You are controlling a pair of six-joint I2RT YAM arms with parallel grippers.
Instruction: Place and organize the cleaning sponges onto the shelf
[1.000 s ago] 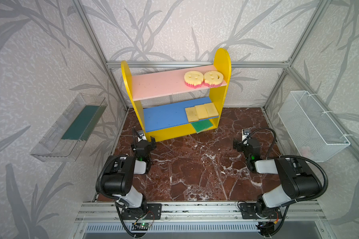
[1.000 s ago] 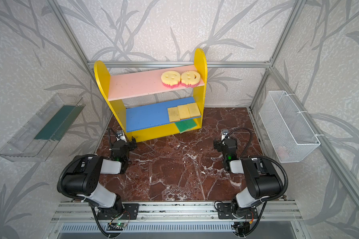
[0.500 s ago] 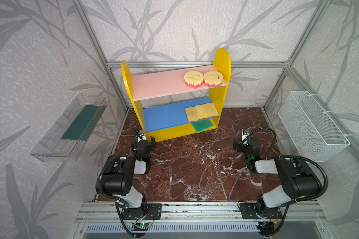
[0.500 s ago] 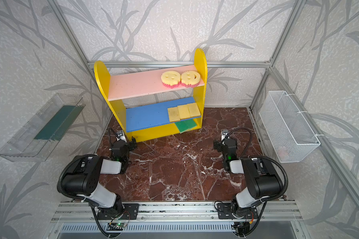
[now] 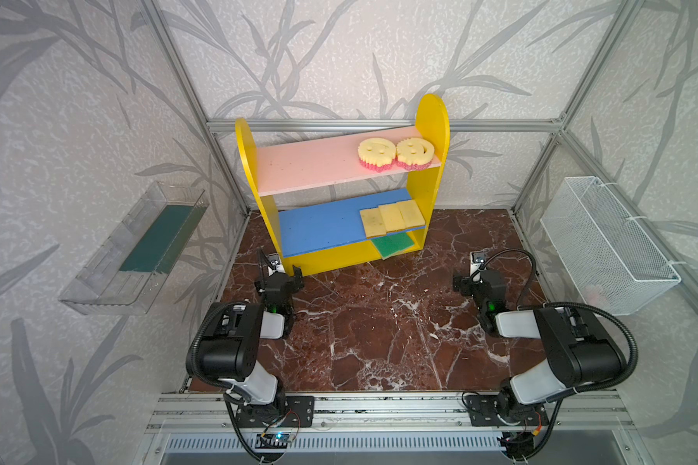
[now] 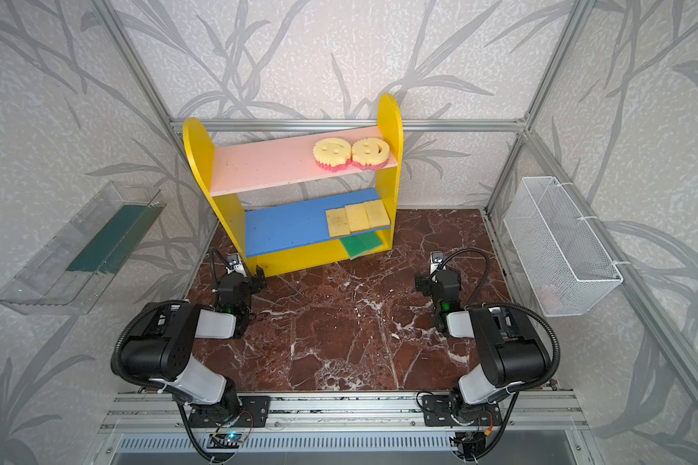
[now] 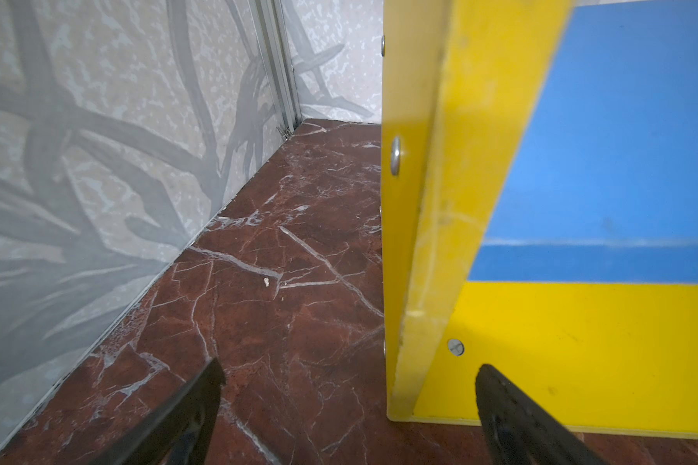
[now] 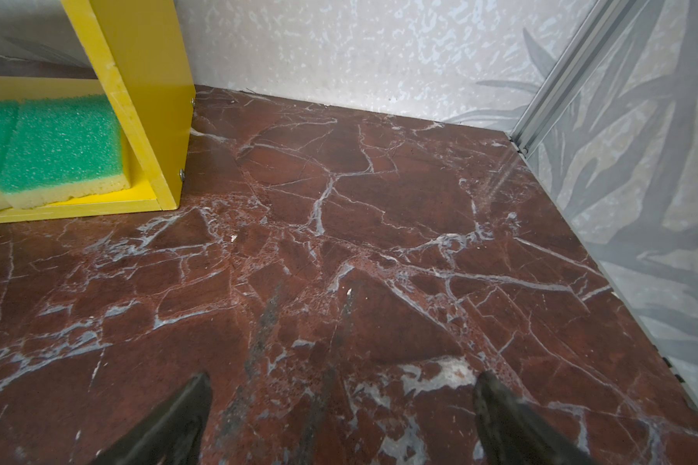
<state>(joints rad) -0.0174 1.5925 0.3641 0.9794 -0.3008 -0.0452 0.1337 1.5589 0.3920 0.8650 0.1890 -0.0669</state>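
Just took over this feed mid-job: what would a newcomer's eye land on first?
The bright shelf at the back: two smiley sponges on its pink top board, three yellow pads on the blue one, green pads on the base. Left gripper and right gripper sit open, empty, in front.

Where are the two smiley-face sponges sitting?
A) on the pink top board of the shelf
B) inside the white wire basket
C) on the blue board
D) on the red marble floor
A: in both top views the smiley-face sponges sit side by side near the right end of the pink top board.
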